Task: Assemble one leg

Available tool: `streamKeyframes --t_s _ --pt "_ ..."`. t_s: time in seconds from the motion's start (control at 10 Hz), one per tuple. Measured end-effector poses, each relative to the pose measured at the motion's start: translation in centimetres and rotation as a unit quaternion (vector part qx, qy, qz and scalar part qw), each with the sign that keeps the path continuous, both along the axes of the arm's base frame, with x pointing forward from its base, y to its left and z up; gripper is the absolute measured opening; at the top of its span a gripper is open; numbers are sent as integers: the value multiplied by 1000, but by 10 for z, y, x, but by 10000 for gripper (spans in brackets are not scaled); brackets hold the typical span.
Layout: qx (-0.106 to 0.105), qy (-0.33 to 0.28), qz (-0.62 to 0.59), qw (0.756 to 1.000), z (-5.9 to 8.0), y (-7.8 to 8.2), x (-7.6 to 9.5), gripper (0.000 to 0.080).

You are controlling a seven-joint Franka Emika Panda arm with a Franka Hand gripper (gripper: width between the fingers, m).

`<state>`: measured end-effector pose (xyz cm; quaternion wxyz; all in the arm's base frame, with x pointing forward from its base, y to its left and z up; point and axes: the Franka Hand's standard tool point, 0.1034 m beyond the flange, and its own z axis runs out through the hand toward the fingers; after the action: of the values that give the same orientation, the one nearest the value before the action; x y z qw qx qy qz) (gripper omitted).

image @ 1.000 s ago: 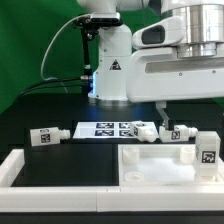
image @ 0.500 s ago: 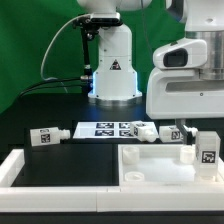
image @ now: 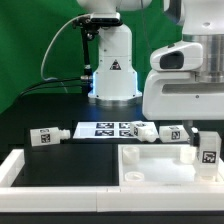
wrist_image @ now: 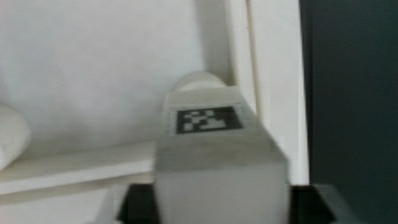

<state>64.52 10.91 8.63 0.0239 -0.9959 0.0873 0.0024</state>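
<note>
My gripper is closing on the leg, a small white block with a square tag. The leg stands upright at the near corner of the large white tray-like piece, on the exterior view's right. In the wrist view the leg shows its tag and fills the gap between my two dark fingers, with the gripper closing round it. Below it lie the tray's white floor and rim. The leg's lower end is hidden.
Three more tagged white legs lie on the black table: one at the left and two by the marker board. A white frame rail runs along the front left. The robot base stands behind.
The white hand has turned over the leg and come down a little. The leg stays at the same tray corner.
</note>
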Motion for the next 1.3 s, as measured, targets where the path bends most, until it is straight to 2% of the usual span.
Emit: streamKeyframes --t_s 0.3,0.5,0.7,0.9,1.0,1.1,1.3 --pt "0 3 -105 994 -1 1 0 284" --pt "-9 -9 -238 971 -1 0 -2 284" --pt "-6 -4 -369 929 -1 -1 -2 285" --pt "30 -5 -541 841 -2 -6 -3 285" --pt "36 -10 -578 815 -2 -4 -6 286" --pt "36 -9 -593 804 -2 -1 -7 286" --pt "34 -11 -577 816 -3 -2 -7 295"
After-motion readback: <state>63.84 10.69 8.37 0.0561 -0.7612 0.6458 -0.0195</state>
